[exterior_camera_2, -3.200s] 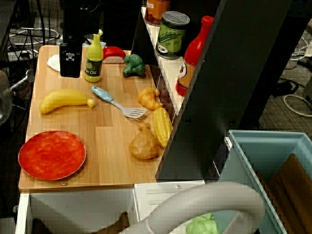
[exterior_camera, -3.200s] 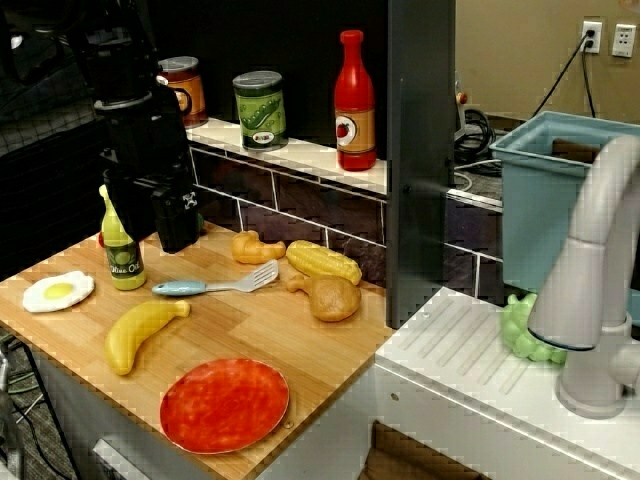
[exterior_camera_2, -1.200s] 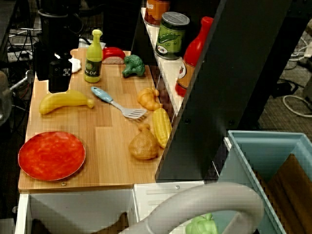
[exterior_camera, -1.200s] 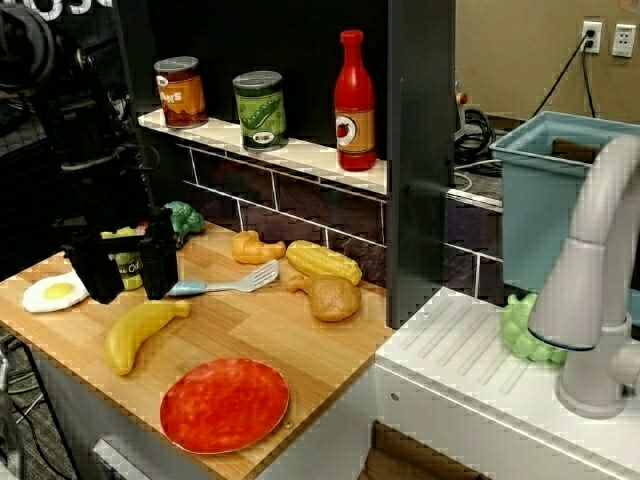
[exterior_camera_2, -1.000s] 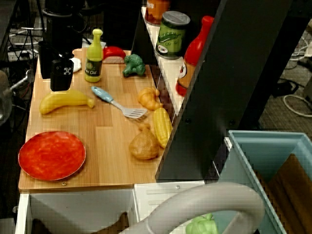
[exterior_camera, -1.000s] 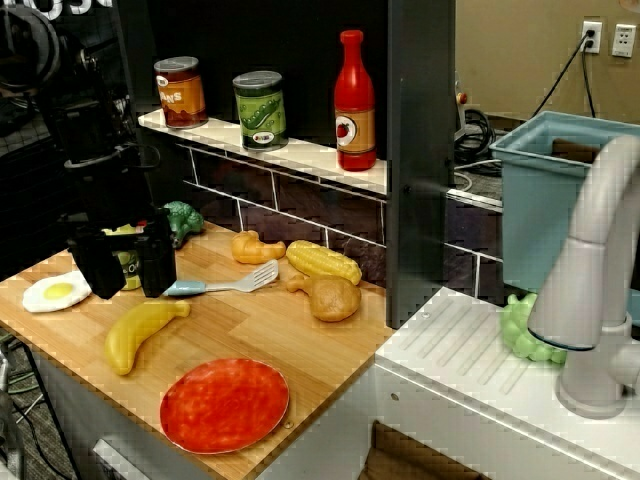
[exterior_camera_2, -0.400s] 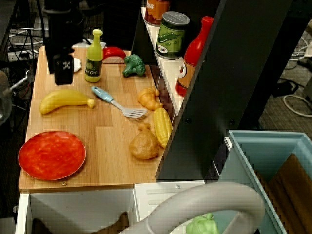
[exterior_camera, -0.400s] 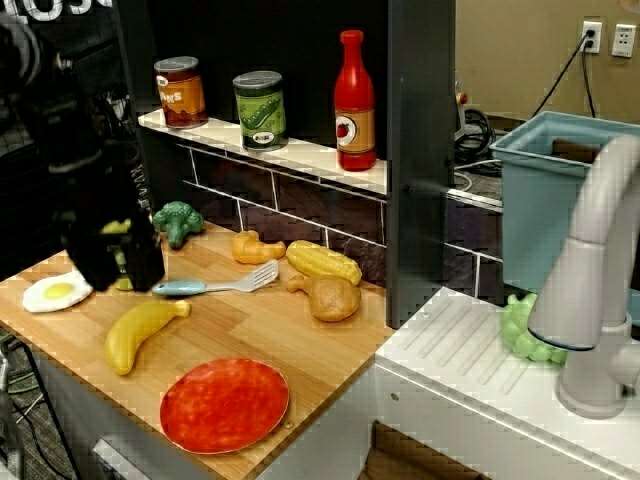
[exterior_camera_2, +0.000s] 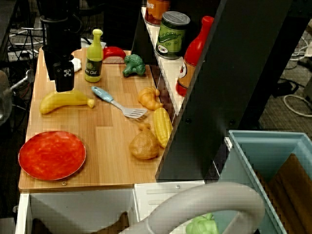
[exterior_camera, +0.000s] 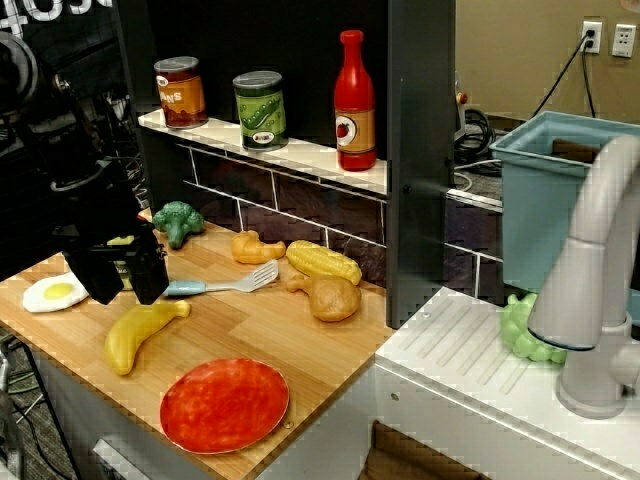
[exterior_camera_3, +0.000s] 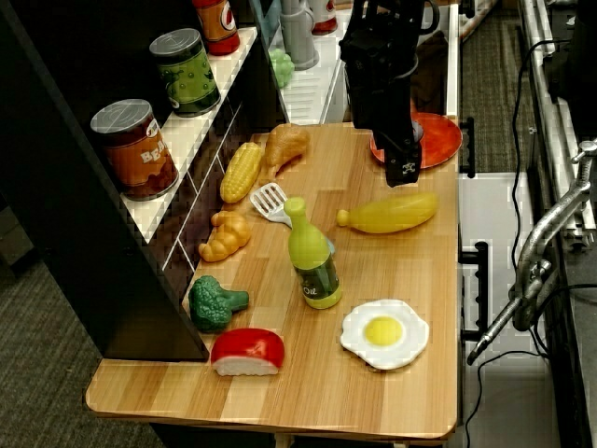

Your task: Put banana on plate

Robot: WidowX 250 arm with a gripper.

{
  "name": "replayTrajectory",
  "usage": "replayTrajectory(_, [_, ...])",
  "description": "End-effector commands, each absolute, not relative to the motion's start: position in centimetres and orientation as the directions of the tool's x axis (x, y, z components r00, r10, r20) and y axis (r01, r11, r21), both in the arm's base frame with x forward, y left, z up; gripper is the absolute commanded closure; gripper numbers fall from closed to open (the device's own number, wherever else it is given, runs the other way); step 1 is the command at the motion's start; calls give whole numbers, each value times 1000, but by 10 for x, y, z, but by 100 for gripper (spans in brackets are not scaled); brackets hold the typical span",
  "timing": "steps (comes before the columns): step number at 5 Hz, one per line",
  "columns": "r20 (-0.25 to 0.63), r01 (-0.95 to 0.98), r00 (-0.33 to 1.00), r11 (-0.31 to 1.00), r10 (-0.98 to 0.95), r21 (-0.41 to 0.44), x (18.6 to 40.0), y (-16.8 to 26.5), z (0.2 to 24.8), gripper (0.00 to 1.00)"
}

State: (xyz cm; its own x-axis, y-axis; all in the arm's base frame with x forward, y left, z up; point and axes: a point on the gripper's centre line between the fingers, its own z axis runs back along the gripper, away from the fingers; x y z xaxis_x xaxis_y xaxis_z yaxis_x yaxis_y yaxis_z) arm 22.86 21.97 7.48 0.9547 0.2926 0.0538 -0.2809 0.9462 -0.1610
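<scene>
The yellow banana [exterior_camera: 140, 333] [exterior_camera_2: 66, 101] [exterior_camera_3: 390, 212] lies flat on the wooden counter, its stem towards the blue spatula. The red-orange plate [exterior_camera: 224, 404] [exterior_camera_2: 51, 155] rests near the counter's front edge, a short way from the banana. In the view from the far end, the arm hides part of the plate [exterior_camera_3: 442, 142]. My black gripper [exterior_camera: 124, 292] [exterior_camera_2: 64, 87] [exterior_camera_3: 403, 175] hangs just above the banana's back side, apart from it. In the front view its two fingers stand apart with nothing between them.
A green olive oil bottle [exterior_camera_2: 93, 58] and a fried egg [exterior_camera: 57, 291] sit close to the gripper. A blue-handled spatula [exterior_camera_2: 114, 101], broccoli [exterior_camera_2: 133, 65], corn [exterior_camera_2: 162, 126] and a drumstick [exterior_camera_2: 144, 144] lie further right. Cans and a red bottle [exterior_camera: 354, 100] stand on the shelf.
The gripper came forward from beside the olive oil bottle to over the banana, then dropped lower in the last half second. Banana and plate have stayed put.
</scene>
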Motion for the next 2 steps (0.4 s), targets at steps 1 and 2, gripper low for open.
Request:
replayTrajectory(1, [146,-215,964,975,221,-52,235,225,60,0])
replayTrajectory(2, [122,-183,975,983,185,-31,241,233,54,0])
